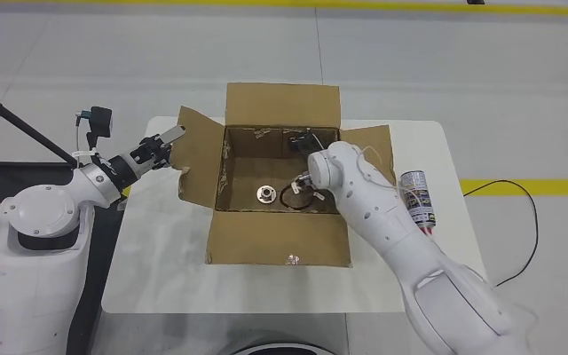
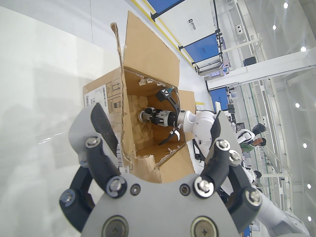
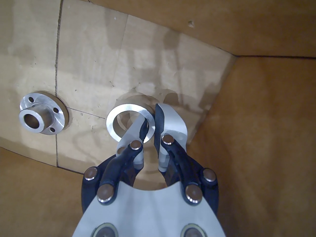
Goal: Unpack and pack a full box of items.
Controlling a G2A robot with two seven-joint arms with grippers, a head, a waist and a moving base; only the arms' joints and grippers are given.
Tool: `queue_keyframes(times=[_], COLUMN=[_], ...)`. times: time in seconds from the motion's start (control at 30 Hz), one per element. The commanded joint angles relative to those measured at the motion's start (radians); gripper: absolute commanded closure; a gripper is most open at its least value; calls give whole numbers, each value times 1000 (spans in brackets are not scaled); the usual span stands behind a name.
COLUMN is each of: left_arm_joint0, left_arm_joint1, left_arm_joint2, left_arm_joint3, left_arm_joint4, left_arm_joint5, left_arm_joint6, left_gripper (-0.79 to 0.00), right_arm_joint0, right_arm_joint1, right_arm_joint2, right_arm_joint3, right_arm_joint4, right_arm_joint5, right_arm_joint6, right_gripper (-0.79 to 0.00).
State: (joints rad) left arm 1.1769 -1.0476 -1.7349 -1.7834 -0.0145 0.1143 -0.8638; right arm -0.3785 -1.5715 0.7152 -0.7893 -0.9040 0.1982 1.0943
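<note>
Counter [image 1: 390, 275]: white; carries the box at its middle and a can [image 1: 415, 197] near the box's right flap.
Box [image 1: 275, 241]: open, all four flaps spread; deep walls, so best to lift straight up through the opening and clear the right flap before swinging outward.
Left claw [image 2: 158, 114]: open and empty, outside the box just by the left flap; well placed to steady that flap should the box shift.
Right claw [image 3: 151, 118]: deep in the box, pinched shut on the ring's rim, one finger through the hole, the other outside; judged a thin bite, so worth holding firm and rising slowly, without tilt, to avoid a swing or slip.
Flange [image 3: 42, 117]: on the box floor beside the ring, apart from it; plate down, bore pointing up at the opening; to be left undisturbed on the way up.
Ring [image 3: 128, 107]: in the box's right half, at or just above the floor, cannot tell which; face up, hole axis toward the opening; round, so no long axis.
</note>
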Motion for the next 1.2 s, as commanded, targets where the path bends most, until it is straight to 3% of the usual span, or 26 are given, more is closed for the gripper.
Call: queue_keyframes(times=[0.0, 0.27, 0.7, 0.87, 1.17], left_arm_joint0=[0, 0, 0, 0, 0], left_arm_joint1=[0, 0, 0, 0, 0], left_arm_joint2=[0, 0, 0, 0, 0], left_arm_joint3=[0, 0, 0, 0, 0], left_arm_joint4=[0, 0, 0, 0, 0], left_arm_joint5=[0, 0, 0, 0, 0], left_arm_joint6=[0, 0, 0, 0, 0], left_gripper=[-785, -785, -785, -785, -785], right_arm_joint0=[-11, -85, -336, -399, -499], right_arm_joint1=[6, 57, 162, 190, 233], right_arm_joint2=[18, 121, 405, 527, 799], right_arm_joint3=[-29, -256, -896, -1090, -1270], right_arm_joint4=[6, -5, -66, -142, -262], right_arm_joint5=[-17, -94, -196, -175, -163], right_arm_joint6=[-2, 44, 263, 331, 430], right_gripper=[0, 0, 0, 0, 0])
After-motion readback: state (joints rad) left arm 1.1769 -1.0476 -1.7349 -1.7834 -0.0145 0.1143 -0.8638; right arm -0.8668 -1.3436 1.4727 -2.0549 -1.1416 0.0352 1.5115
